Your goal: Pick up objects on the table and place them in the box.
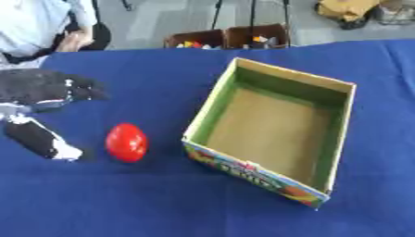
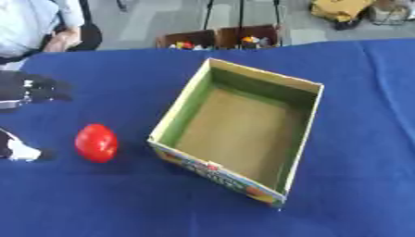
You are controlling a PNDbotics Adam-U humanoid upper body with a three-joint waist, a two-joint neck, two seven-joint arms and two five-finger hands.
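One red round object (image 1: 126, 142) on blue cloth — just right of the left robot hand (image 1: 40, 111), fingers spread, apart.

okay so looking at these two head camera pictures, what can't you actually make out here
- Left hand: blurred in both views and cut by the left edge in the right eye view; finger pose unclear.
- Right hand: in neither view.
- Red object: round; too soft to identify.
- Box: its near inner wall is hidden by its own front rim; the print on its front is unreadable.
- Crates beyond the table: coloured contents too small.
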